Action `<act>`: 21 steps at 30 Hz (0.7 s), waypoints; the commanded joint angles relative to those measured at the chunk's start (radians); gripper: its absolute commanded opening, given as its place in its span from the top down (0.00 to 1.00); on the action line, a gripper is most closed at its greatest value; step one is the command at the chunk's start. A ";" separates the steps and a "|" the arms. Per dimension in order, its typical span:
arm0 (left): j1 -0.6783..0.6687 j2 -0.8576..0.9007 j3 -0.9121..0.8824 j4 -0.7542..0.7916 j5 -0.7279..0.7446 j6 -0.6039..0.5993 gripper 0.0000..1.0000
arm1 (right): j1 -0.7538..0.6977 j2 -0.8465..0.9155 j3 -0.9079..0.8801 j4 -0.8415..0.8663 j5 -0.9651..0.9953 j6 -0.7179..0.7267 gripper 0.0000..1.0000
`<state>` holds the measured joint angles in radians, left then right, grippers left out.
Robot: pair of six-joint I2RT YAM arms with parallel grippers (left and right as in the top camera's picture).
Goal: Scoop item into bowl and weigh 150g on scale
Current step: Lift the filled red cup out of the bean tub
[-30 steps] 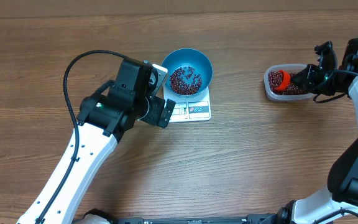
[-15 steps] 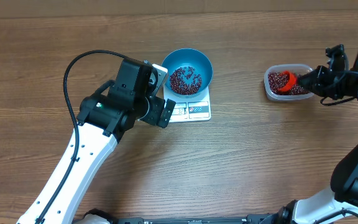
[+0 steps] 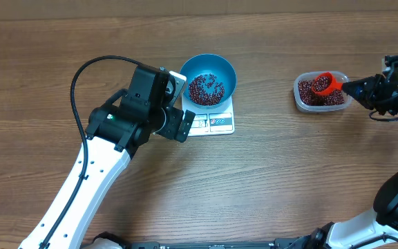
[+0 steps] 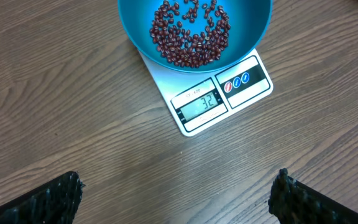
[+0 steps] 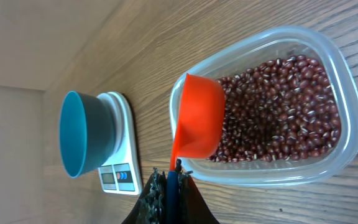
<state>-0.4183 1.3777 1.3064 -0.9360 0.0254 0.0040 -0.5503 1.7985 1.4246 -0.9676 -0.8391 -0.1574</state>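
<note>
Right claw (image 5: 169,182) is pinching the orange scoop (image 5: 199,118) over the clear tub (image 5: 348,134) of beans (image 5: 278,112).
Left claw (image 4: 176,190) is hovering spread wide near the scale (image 4: 229,93), which is carrying the blue bowl (image 4: 257,28) with some beans inside, well apart from the tub on the desk (image 3: 268,180).

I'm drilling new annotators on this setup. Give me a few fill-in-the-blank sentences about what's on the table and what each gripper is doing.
1. The bowl of beans stands on the ___.
2. The right gripper is shut on the handle of an orange ___.
3. The left gripper is ___ and holds nothing.

Missing words: scale; scoop; open.
</note>
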 commanded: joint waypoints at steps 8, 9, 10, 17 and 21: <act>-0.003 0.008 0.013 0.002 -0.003 0.019 0.01 | -0.008 -0.002 -0.005 -0.026 -0.099 0.000 0.96; -0.003 0.008 0.013 0.002 -0.003 0.019 0.00 | -0.008 -0.002 -0.005 -0.026 -0.106 0.000 0.96; -0.003 0.008 0.014 0.001 -0.003 0.019 0.01 | -0.008 -0.002 -0.005 -0.027 -0.113 0.000 0.96; -0.003 0.008 0.014 0.002 -0.003 0.019 0.01 | -0.008 -0.002 -0.005 -0.025 -0.255 0.000 0.97; -0.003 0.008 0.013 0.002 -0.003 0.019 0.01 | -0.006 -0.002 -0.005 -0.022 -0.332 0.000 0.96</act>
<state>-0.4183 1.3777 1.3064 -0.9360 0.0254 0.0040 -0.5549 1.7985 1.4246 -0.9951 -1.0496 -0.1566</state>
